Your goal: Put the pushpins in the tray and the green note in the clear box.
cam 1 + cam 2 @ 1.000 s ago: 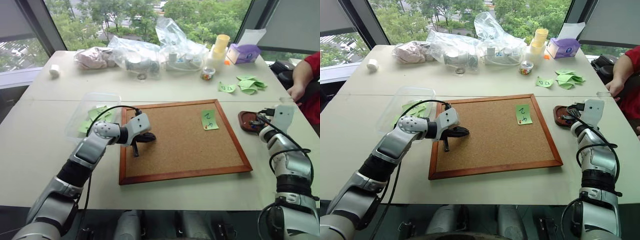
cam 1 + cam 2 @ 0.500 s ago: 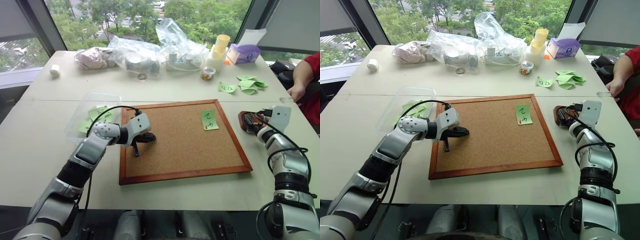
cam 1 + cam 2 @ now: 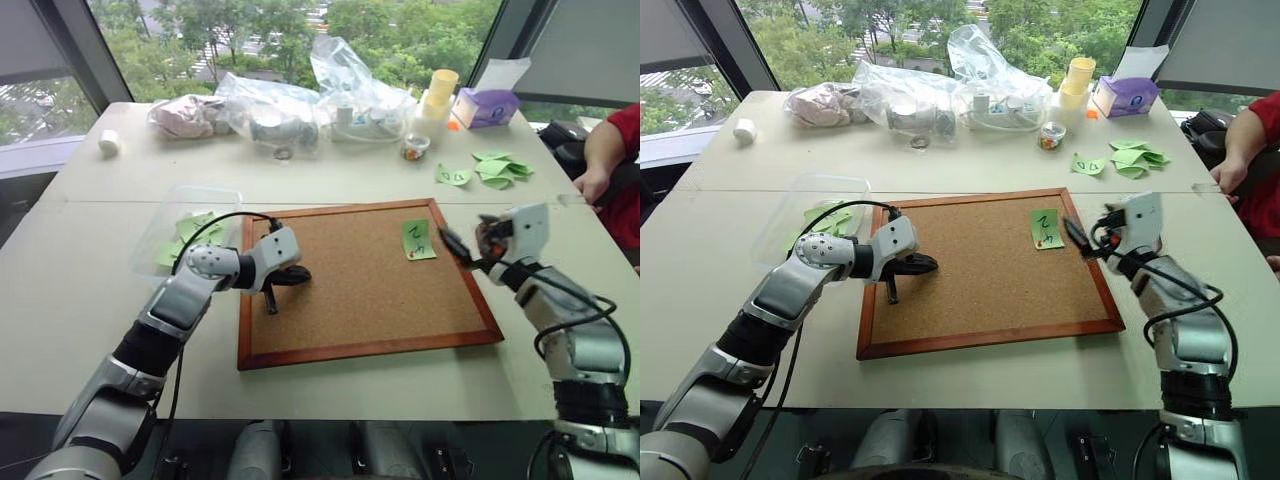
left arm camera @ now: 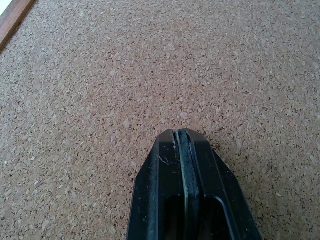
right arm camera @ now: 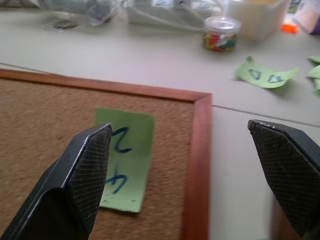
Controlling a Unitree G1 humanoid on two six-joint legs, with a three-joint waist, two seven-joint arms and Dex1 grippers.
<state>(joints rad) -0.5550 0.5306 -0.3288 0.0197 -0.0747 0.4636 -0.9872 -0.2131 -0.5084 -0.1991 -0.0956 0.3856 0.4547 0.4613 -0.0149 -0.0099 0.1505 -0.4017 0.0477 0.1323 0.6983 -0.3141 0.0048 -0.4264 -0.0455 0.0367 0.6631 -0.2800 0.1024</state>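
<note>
Green note (image 3: 419,240) lies flat on the corkboard (image 3: 360,285), near its far right corner, long axis running away from the robot. Right tool (image 3: 1086,239), released wide, hovers just right of it, nearer than the clenched left tool (image 3: 272,297) at the corkboard's left. Clear box (image 3: 185,235) sits beyond the corkboard's left edge.

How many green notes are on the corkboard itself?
1. The green note lies near the corkboard's far right corner. Other green slips lie off it: in the clear box and a bunch beyond.
</note>
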